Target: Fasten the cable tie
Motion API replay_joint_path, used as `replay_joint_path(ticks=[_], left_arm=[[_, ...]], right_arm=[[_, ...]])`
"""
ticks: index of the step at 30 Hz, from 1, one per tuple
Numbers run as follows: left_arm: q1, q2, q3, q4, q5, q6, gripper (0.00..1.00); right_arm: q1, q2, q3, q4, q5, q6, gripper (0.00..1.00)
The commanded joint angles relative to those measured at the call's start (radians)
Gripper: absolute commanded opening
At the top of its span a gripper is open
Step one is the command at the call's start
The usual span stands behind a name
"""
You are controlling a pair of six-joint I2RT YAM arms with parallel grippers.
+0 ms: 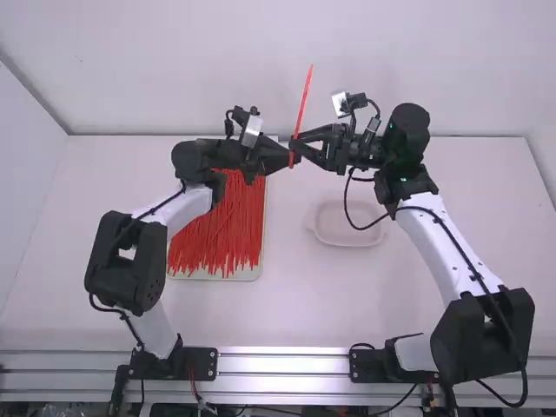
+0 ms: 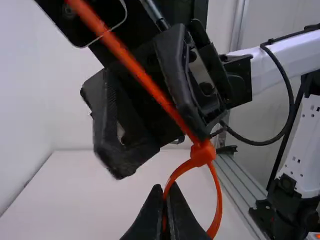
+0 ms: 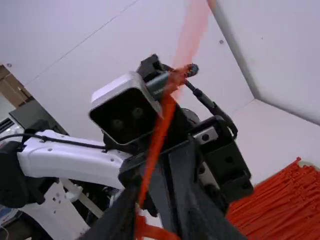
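Note:
A red cable tie (image 1: 301, 109) is held up in the air between both arms above the table's back middle, its free tail pointing up. In the left wrist view the tie (image 2: 200, 165) forms a closed loop with its tail run through the head. My left gripper (image 2: 166, 212) is shut on the bottom of that loop. My right gripper (image 3: 150, 200) is closing on the tie's tail (image 3: 160, 135) just past the head. In the high view the two grippers meet tip to tip, the left gripper (image 1: 285, 157) coming from the left and the right gripper (image 1: 300, 156) from the right.
A pile of red cable ties (image 1: 221, 228) lies on a flat board left of the middle. A shallow white dish (image 1: 347, 228) sits right of it on the white table (image 1: 287, 304). White walls enclose the back and sides.

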Motion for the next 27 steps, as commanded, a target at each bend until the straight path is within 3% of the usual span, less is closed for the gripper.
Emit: replay_joint_path(ticks=[1,3,13,14,15,16,17,18,27], left_arm=[[-0.001,0.002,-0.003,0.008,-0.013,0.001,0.02],[-0.005,0.002,-0.003,-0.006,-0.015,0.005,0.02],[0.004,0.002,-0.003,-0.05,-0.027,0.027,0.04],[0.005,0.002,-0.003,-0.062,-0.039,0.028,0.21],[0.004,0.002,-0.003,-0.069,-0.042,0.027,0.3],[0.004,0.002,-0.002,-0.08,-0.043,0.028,0.53],[0.009,0.002,-0.002,-0.083,-0.049,0.02,0.84],[0.016,0.002,-0.002,-0.09,-0.055,0.011,0.99],[0.101,0.002,-0.002,-0.387,-0.069,0.117,0.99]], right_arm=[[0.002,-0.011,-0.002,0.009,0.019,0.001,0.06],[0.004,-0.011,-0.002,0.008,0.02,0.001,0.0],[0.003,-0.011,-0.002,0.006,0.014,0.0,0.0],[0.003,-0.011,-0.002,0.008,0.0,0.0,0.0],[0.002,-0.011,-0.002,0.008,-0.004,0.0,0.0],[-0.004,-0.011,-0.002,0.007,-0.012,0.001,0.0],[-0.014,-0.011,-0.002,0.007,-0.026,0.0,0.0],[-0.021,-0.011,-0.002,0.007,-0.034,0.0,0.0],[-0.138,-0.011,-0.043,-0.009,-0.138,-0.031,0.0]])
